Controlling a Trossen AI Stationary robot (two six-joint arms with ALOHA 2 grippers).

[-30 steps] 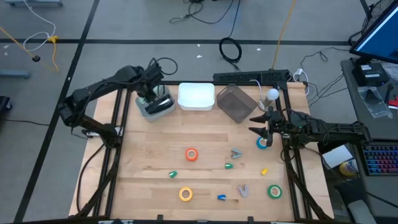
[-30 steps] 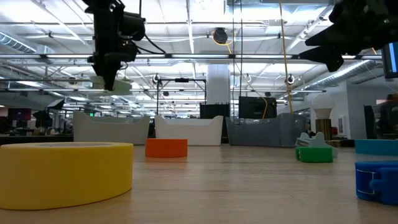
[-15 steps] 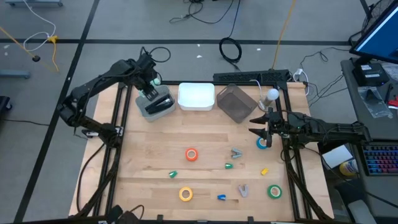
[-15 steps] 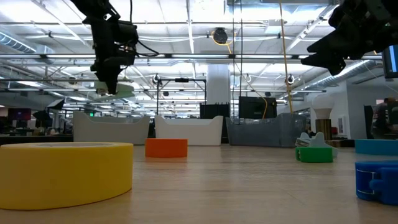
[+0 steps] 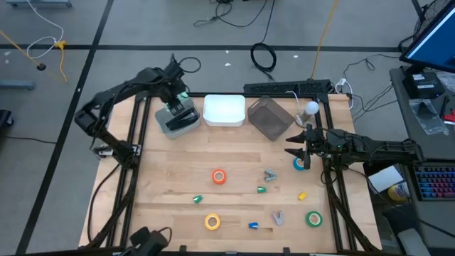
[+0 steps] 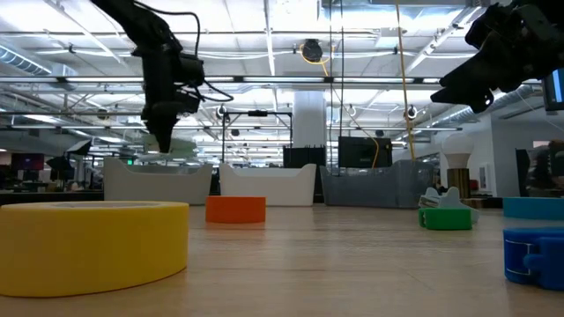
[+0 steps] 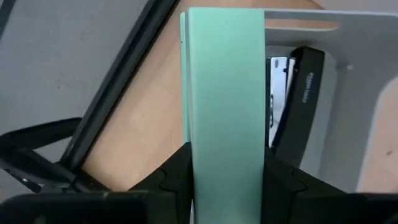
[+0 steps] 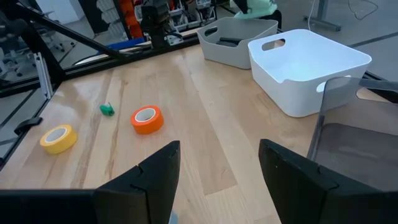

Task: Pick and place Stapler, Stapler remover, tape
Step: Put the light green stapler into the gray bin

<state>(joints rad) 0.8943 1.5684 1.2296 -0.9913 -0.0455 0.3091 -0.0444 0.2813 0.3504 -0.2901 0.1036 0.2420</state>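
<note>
**Stapler held over grey bin, left arm; right arm waiting by blue tape**

Left gripper [image 5: 175,97] hangs above the grey bin [image 5: 165,126] at the far left of the tabletop [image 5: 170,174], closed on a pale green stapler [image 7: 225,106]. The left wrist view shows the green body clamped between both fingers, with a dark stapler [image 7: 297,99] already lying in the bin beneath it. In the low view the gripper stands clear above the bin's rim, load not yet let go.

Next along the far edge: a white bin [image 5: 225,110], then a tilted dark clear bin [image 5: 269,117].

Mid-tabletop: orange tape [image 5: 219,176], yellow tape [image 5: 212,222], two grey staple removers [image 5: 270,173], and small coloured bits scattered between them.

Right gripper [image 5: 301,148] hovers just beside the blue tape [image 5: 299,163] at the right edge, fingers spread wide and empty. Green tape [image 5: 313,218] lies nearer the front right corner.

Risks, as judged:
- A release from this height could make the green stapler strike the dark one and bounce, or tip over the rim.
- The grip sits on a smooth narrow body, so slip or rotation before release is possible.
- A descent of the right gripper could nudge the blue tape off the tabletop edge if the fingers straddle it poorly.
</note>
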